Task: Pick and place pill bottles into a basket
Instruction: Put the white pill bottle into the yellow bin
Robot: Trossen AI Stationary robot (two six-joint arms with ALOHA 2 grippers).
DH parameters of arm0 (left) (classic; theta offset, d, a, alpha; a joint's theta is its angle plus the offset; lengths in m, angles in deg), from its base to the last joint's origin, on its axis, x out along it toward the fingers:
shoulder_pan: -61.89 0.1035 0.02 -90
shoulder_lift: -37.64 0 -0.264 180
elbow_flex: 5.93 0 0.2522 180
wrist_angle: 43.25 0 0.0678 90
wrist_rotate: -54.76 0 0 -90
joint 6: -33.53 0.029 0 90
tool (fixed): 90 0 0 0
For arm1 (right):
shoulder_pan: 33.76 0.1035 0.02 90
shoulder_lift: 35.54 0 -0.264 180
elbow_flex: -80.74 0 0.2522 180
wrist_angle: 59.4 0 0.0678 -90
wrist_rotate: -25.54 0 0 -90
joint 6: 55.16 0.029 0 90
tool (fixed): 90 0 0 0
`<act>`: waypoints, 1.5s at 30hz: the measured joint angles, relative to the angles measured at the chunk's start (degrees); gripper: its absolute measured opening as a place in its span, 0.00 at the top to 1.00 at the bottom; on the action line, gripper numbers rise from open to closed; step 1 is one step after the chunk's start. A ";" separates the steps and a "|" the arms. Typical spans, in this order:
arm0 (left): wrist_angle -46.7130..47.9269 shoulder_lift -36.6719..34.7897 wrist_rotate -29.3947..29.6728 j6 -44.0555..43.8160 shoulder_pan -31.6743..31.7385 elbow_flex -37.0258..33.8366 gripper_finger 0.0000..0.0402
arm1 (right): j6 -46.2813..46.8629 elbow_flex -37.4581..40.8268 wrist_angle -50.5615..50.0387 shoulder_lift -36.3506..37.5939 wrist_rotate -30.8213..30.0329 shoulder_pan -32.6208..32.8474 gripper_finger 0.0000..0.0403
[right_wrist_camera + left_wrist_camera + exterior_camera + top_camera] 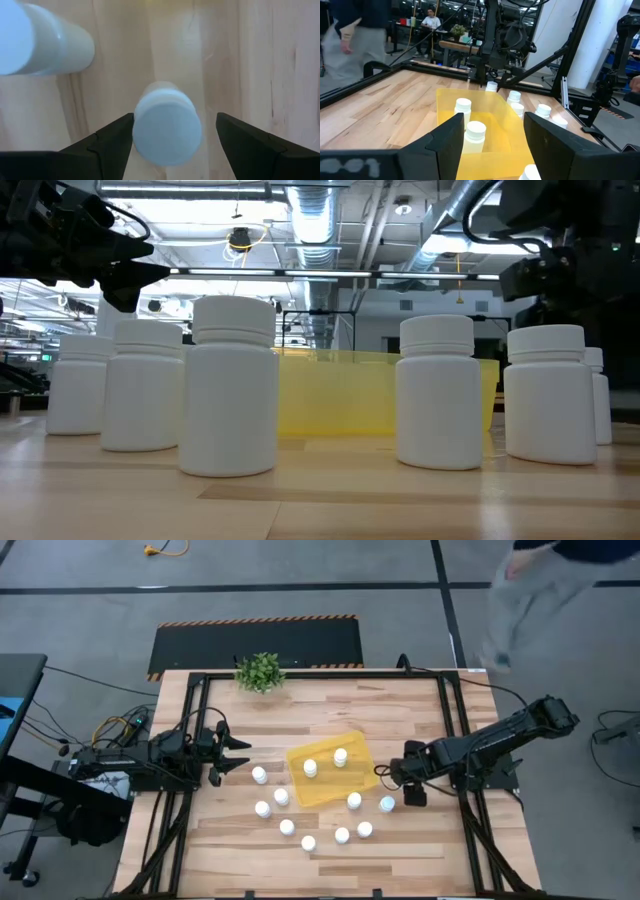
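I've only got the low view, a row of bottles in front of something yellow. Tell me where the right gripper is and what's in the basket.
Observer: The right gripper hangs directly over the bottle under it, at the basket's right; its jaws are open, one on each side of the cap, not touching.
Operator: Count the basket.
Observer: Two bottles stand inside the yellow basket: one and another, both upright.
Operator: Report the left arm.
Observer: The left gripper waits left of the basket, holding nothing, pointed across the basket toward the right arm.
Operator: Say how many are outside.
Observer: Ten bottles stand on the table, in an arc around the basket's near side.
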 joint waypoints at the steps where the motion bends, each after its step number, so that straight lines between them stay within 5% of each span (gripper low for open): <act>1: 0.00 -0.01 0.01 0.00 0.00 -0.01 0.52 | 0.00 0.00 0.17 0.00 0.00 -0.37 0.32; 9: 0.00 -0.01 0.01 0.00 0.01 -0.01 0.52 | -1.46 0.00 1.67 0.02 0.92 -2.58 0.37; 20: 0.00 0.00 0.01 0.00 0.01 -0.01 0.52 | -1.53 -0.15 1.78 0.07 1.85 -2.53 0.62; 31: 0.00 -0.01 0.01 0.00 0.02 -0.01 0.52 | -1.42 -0.26 1.45 0.07 3.08 -2.55 0.58; 45: 0.00 0.00 0.00 0.00 0.02 -0.01 0.52 | -5.21 -8.68 -12.39 -0.07 3.50 -5.15 0.62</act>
